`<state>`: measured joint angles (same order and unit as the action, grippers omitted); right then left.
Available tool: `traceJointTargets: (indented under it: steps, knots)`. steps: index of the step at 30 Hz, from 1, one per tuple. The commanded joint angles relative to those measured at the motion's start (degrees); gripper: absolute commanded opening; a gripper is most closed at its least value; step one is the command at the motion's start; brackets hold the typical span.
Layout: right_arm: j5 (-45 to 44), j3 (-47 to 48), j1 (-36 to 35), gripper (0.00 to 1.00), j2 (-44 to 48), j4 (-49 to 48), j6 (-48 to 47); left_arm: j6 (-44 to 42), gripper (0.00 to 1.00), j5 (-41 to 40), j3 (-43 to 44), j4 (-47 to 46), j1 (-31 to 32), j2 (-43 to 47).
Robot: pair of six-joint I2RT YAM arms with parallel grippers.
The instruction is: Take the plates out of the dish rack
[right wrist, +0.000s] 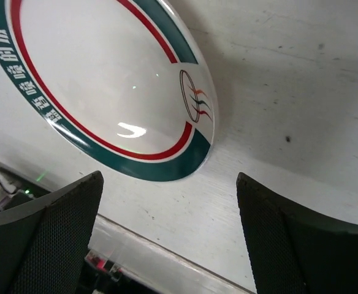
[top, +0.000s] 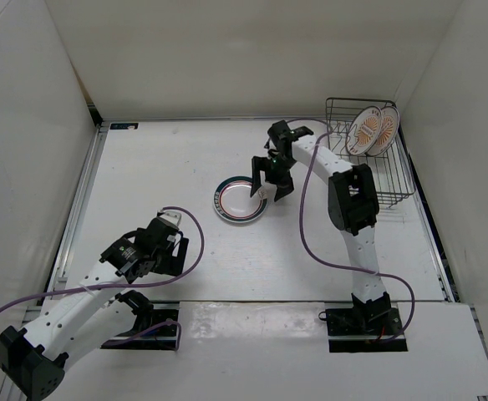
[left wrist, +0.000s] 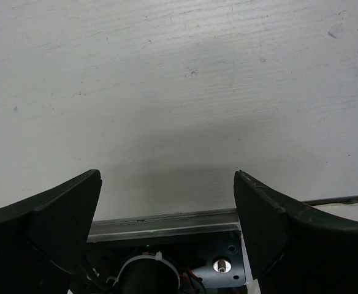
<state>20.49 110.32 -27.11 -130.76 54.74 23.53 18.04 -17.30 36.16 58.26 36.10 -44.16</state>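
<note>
Right wrist, green-rimmed plate (right wrist: pixel 105 79) just ahead of parted right tool (right wrist: pixel 168 176)

White Chinese characters (right wrist: pixel 21 92) are printed along the green band of the green-rimmed plate (right wrist: pixel 105 73). They are seen at a slant and cannot be read with certainty. A small oval emblem (right wrist: pixel 194 103) with orange, green and red strokes is set in a gap of the rim bands.
</note>
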Motion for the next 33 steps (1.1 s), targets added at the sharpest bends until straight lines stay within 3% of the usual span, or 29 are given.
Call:
traceJointTargets:
  steps: [1,6,9,12,17,18,24,30,33]
  knots:
    - [-6.15,6.30,-0.04,0.90,3.05,8.34,-3.93,-0.29,1.00,0.42,1.98,-0.69,-0.24,0.48]
    - [-23.79,6.32,0.48,0.90,13.85,6.97,-6.21,-0.46,1.00,0.69,1.89,-0.78,-0.32,0.48]
    - [-33.55,-0.53,4.06,0.90,25.60,-2.95,-6.40,-0.46,1.00,0.86,1.81,-0.87,-0.24,0.48]
    - [-41.12,-1.16,7.49,0.90,28.10,-8.59,-4.99,-0.46,1.00,0.60,1.90,-0.78,-0.32,0.66]
    - [-46.41,0.33,14.79,0.90,28.37,-15.36,-5.33,-0.55,1.00,1.13,1.98,-1.04,-0.24,0.92]
    - [-46.16,-0.10,15.50,0.90,28.11,-20.41,-6.55,-0.55,1.00,1.21,1.90,-0.96,-0.24,1.09]
    - [-52.74,4.81,20.17,0.89,19.94,-21.26,-10.52,-0.47,1.00,1.22,1.54,-0.78,-0.24,2.41]
    - [-44.85,3.66,25.97,0.83,15.90,-22.40,-7.01,-0.99,1.00,2.27,1.45,-1.04,-0.15,1.54]
    - [-43.97,8.14,26.41,0.73,12.91,-19.77,-7.01,-0.99,1.00,1.92,1.63,-0.52,-0.15,1.01]
